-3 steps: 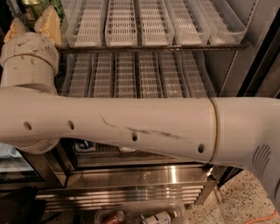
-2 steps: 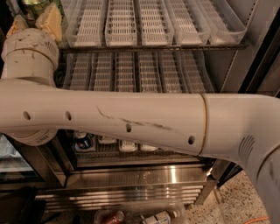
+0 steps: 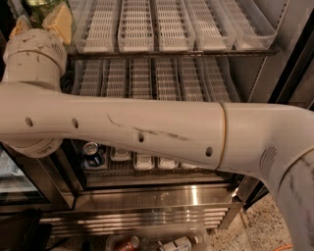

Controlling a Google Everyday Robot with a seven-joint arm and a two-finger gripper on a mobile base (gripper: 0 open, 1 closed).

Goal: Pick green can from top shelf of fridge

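The end effector (image 3: pixel 41 19) is seen at upper left, part open by the shiny bright-green drink can (image 3: pixel 39 6), beside the white slotted trays (image 3: pixel 137 24) of the top wire shelf (image 3: pixel 176 52) in the stainless-steel display fridge (image 3: pixel 157 198). Speckled flooring (image 3: pixel 274 223) is seen below.

The arm (image 3: pixel 147 127) is a thick off-white tube with small dark round holes along its side and black scuff streaks near the middle. A thin seam rings it toward the right, beside a patch of fine vent slits. At left it meets a round, grubby cream joint (image 3: pixel 34 56). The tan gripper (image 3: pixel 41 20) shows at the top left, just above that joint.
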